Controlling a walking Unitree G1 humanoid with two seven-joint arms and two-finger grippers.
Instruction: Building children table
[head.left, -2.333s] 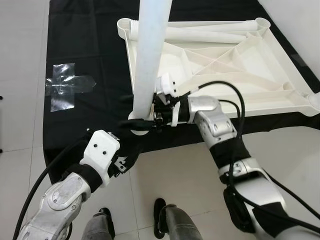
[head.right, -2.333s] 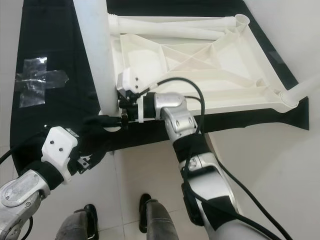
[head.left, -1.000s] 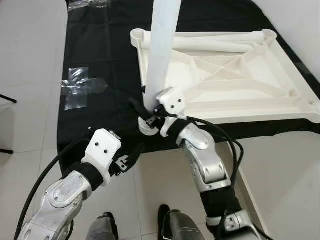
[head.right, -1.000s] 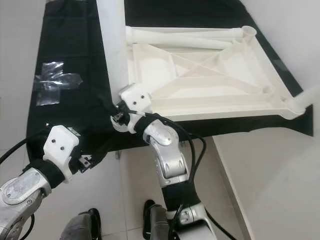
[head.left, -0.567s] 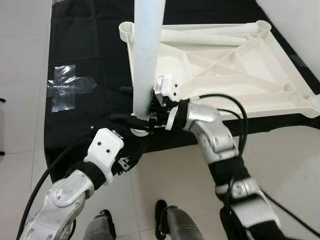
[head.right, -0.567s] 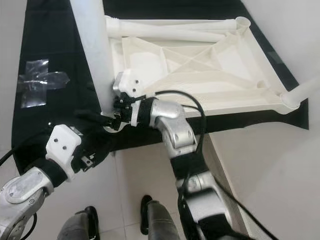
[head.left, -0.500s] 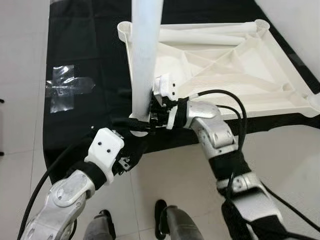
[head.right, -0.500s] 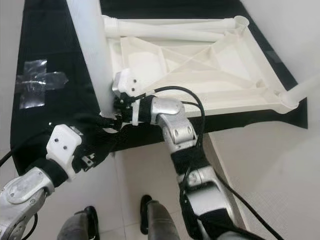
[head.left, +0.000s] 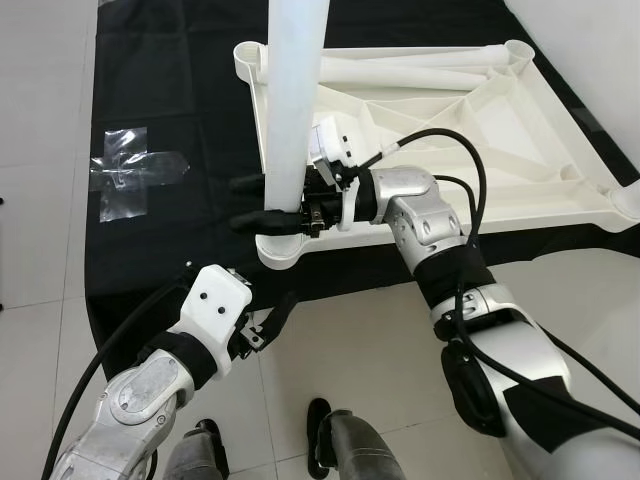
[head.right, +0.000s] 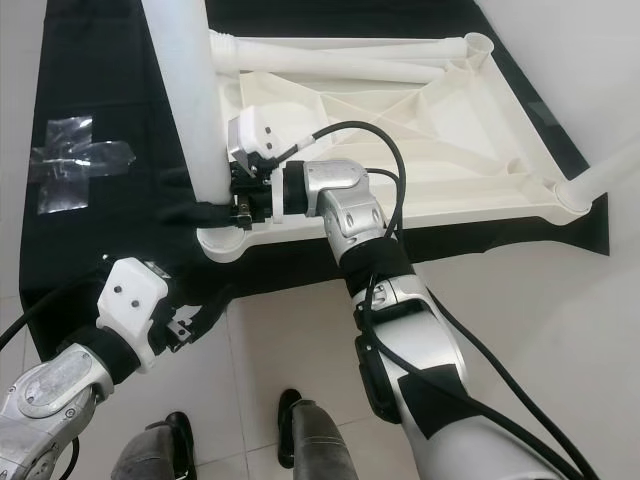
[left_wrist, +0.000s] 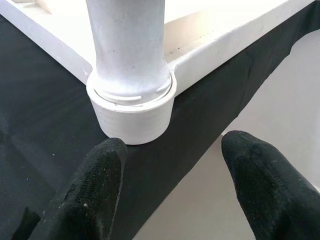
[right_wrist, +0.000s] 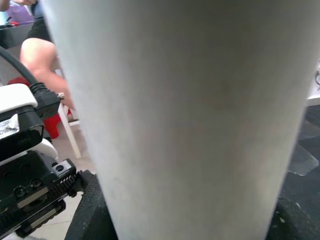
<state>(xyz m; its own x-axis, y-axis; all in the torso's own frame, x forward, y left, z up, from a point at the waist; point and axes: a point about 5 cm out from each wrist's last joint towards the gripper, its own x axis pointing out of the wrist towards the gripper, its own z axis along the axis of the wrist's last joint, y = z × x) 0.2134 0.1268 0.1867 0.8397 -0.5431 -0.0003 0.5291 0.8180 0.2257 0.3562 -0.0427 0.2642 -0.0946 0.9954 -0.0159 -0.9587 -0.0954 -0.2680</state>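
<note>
White plastic table leg (head.left: 290, 110) stands upright in the corner socket (head.left: 281, 246) of the upturned white tabletop (head.left: 470, 130) on black cloth (head.left: 170, 110). Right pincer (head.left: 262, 204) is clamped on it low down. Left pincer (left_wrist: 170, 185) hangs apart just beside the socket.

Right gripper (head.left: 262, 203) fingers clamped; left gripper (left_wrist: 172, 187) fingers apart.

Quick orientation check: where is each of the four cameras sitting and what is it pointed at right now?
Left eye, on the head, looks down: upturned white tabletop, upright leg, both arms.
Right eye: same scene, offset; right gripper around the leg.
Left wrist: faces the corner socket between its open fingers.
Right wrist: pressed close to the leg.
Shared: the leg.
</note>
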